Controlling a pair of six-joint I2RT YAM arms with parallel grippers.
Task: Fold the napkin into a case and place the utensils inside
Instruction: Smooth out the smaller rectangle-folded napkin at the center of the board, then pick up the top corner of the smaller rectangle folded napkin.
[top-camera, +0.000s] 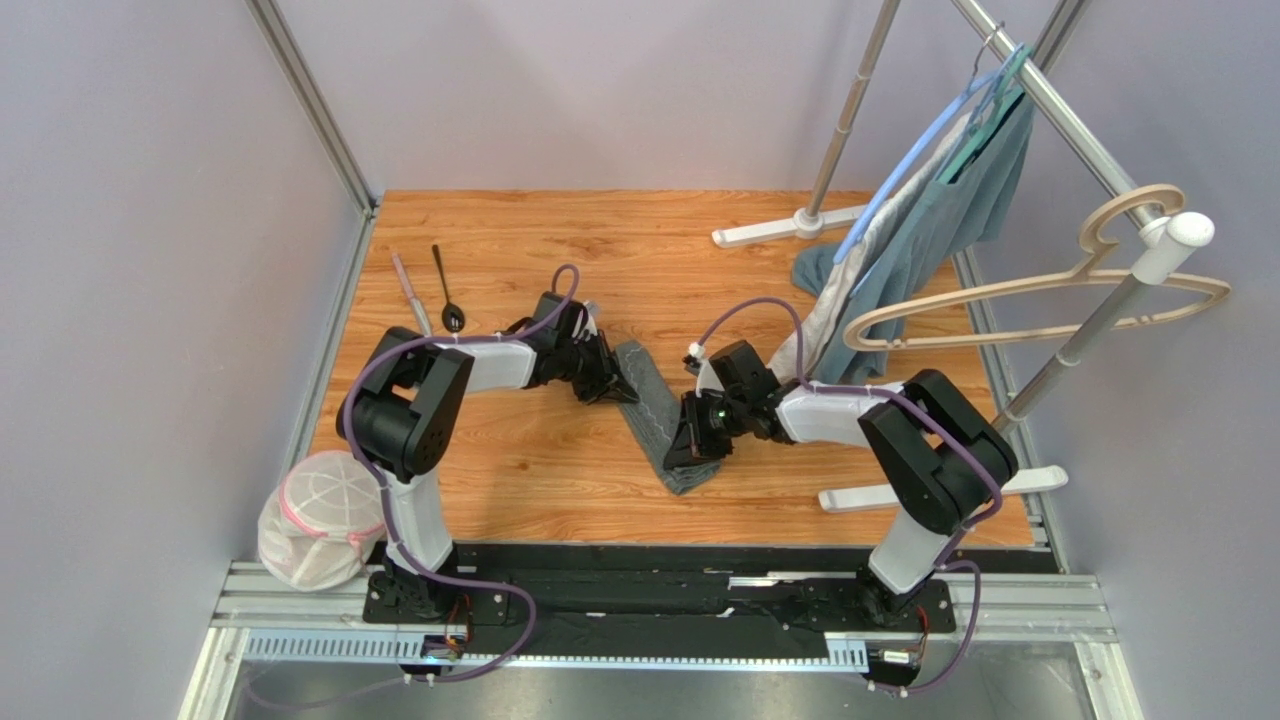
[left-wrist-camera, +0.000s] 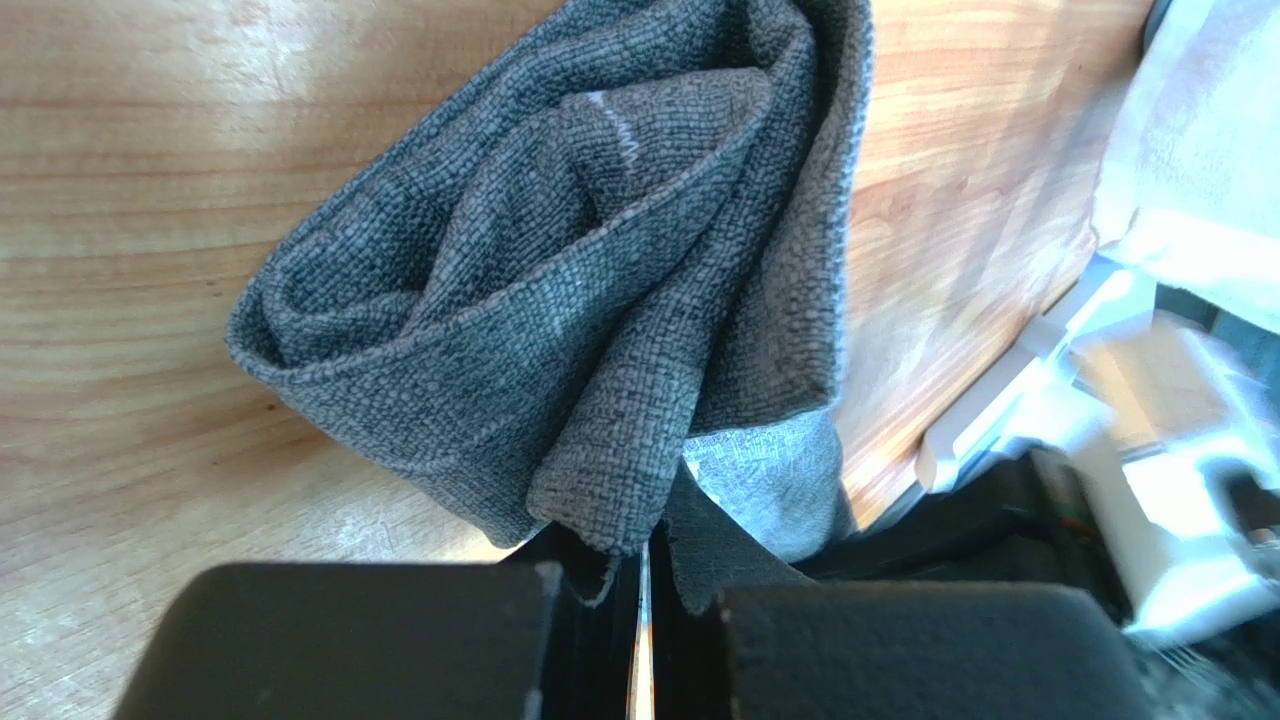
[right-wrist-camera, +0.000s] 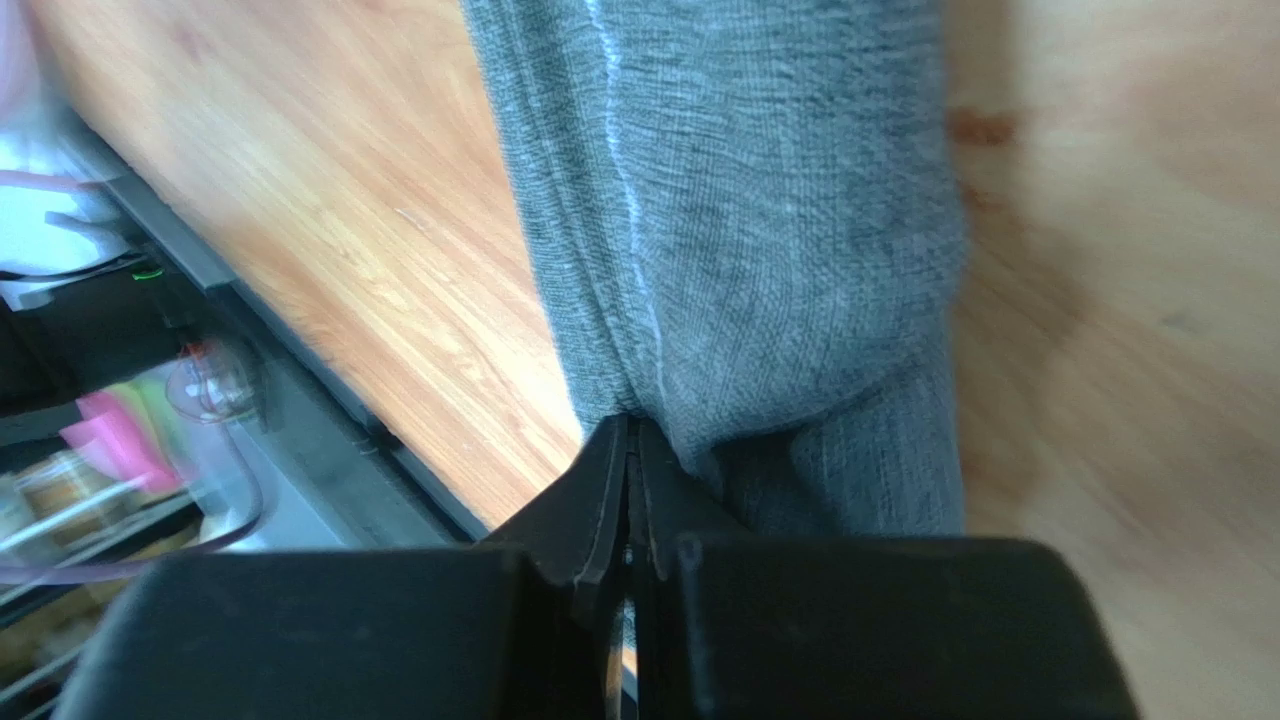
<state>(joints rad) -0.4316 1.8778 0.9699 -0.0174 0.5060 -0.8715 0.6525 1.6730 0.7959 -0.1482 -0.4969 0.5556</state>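
So the dark grey woven napkin with pale stitched lines (top-camera: 657, 408) is sitting about mid-table on the wooden tabletop (top-camera: 511, 480), stretched into a narrow strip that runs from far-left to near-right between the two arms. It's not a tidy flat rectangle. In the left wrist view the far end is bunched up in loose, rumpled folds (left-wrist-camera: 601, 285).

The left gripper (top-camera: 619, 387) is at the far end of the strip, with its jaws pinched together on a corner of the cloth (left-wrist-camera: 646, 563). The right gripper (top-camera: 684, 446) is at the near end, also clamped tight, with a folded edge of the napkin caught right at its tips (right-wrist-camera: 631, 450). In that view a pale stitch line runs down the fabric towards the tips.

The slim silver-grey knife (top-camera: 409, 294) and the thin black spoon with a small oval bowl (top-camera: 448, 288) lie side by side at the far left of the table, well apart from the napkin.

Other stuff: a teal-grey garment on a hanger (top-camera: 939, 225) at the far right, a beige wooden hanger (top-camera: 1037, 293) on the rack, and a white mesh bag (top-camera: 319, 518) at the near left.
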